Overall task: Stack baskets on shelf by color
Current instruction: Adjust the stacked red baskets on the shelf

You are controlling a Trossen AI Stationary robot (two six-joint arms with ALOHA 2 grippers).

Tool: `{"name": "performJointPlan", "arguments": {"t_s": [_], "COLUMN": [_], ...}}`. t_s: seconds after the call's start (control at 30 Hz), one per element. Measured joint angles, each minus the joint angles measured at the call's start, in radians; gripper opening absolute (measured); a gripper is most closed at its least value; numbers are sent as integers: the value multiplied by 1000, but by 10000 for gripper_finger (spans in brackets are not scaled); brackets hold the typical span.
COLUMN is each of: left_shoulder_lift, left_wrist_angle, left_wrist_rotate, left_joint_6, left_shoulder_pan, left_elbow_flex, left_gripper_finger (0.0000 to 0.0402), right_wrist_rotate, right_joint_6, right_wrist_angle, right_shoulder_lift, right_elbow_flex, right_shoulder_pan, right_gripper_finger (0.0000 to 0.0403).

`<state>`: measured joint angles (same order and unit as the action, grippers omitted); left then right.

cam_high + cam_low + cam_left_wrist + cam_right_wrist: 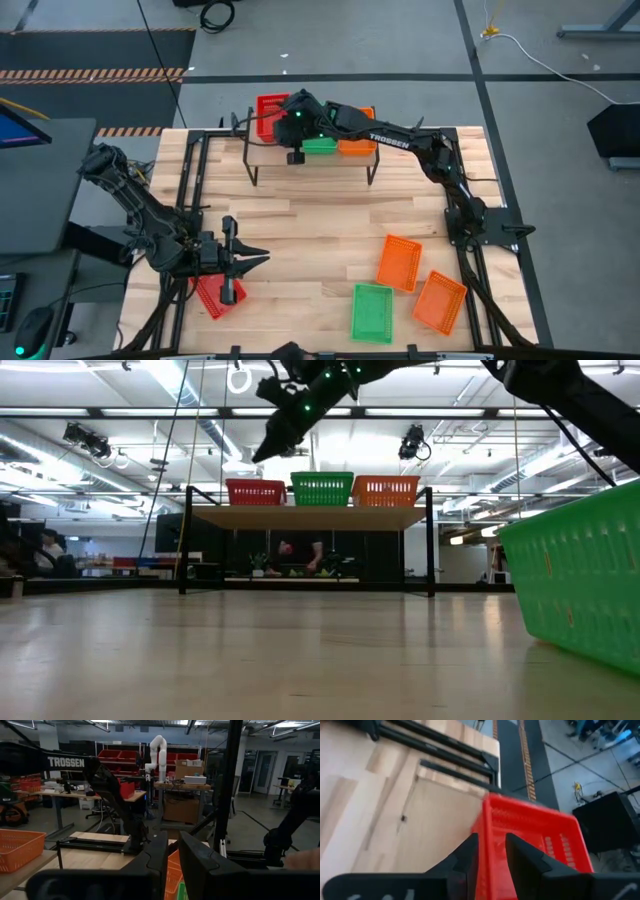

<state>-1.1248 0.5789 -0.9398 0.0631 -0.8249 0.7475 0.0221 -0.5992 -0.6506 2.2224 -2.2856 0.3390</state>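
The shelf (310, 158) stands at the table's far side. On its top stand a red basket (266, 108) at the left, a green one (320, 146) in the middle and an orange one (357, 143) at the right; they show side by side in the low view (255, 491). My right gripper (257, 457) hangs open a little above the red basket, and its fingers (470, 857) stand either side of the basket's wall (492, 835) without touching it. My left gripper (264, 260) is shut and empty at the near left, beside another red basket (218, 296) on the table.
Two orange baskets (400, 262) (440, 301) and a green basket (372, 312) lie on the table at the near right. The green one fills the right of the low view (590, 590). Bare wood lies between the shelf and these baskets.
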Motion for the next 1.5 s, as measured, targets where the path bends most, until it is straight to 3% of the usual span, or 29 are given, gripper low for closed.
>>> {"name": "performJointPlan", "arguments": {"t_s": [0.2, 0.63, 1.5], "left_shoulder_lift": [0, 0, 0], "left_wrist_angle": [-1, -4, -4], "left_wrist_rotate": [0, 0, 0], "left_joint_6": [0, 0, 0], "left_shoulder_pan": [0, 0, 0], "left_elbow_flex": [0, 0, 0], "left_gripper_finger": [52, 51, 52], "right_wrist_rotate": [-98, -97, -125], "right_joint_6": [12, 63, 126], "right_wrist_angle": [-36, -22, -12], "right_shoulder_lift": [1, 3, 3], "right_elbow_flex": [0, 53, 68], "right_shoulder_pan": [37, 50, 50], "right_gripper_finger": [120, 217, 166]}}
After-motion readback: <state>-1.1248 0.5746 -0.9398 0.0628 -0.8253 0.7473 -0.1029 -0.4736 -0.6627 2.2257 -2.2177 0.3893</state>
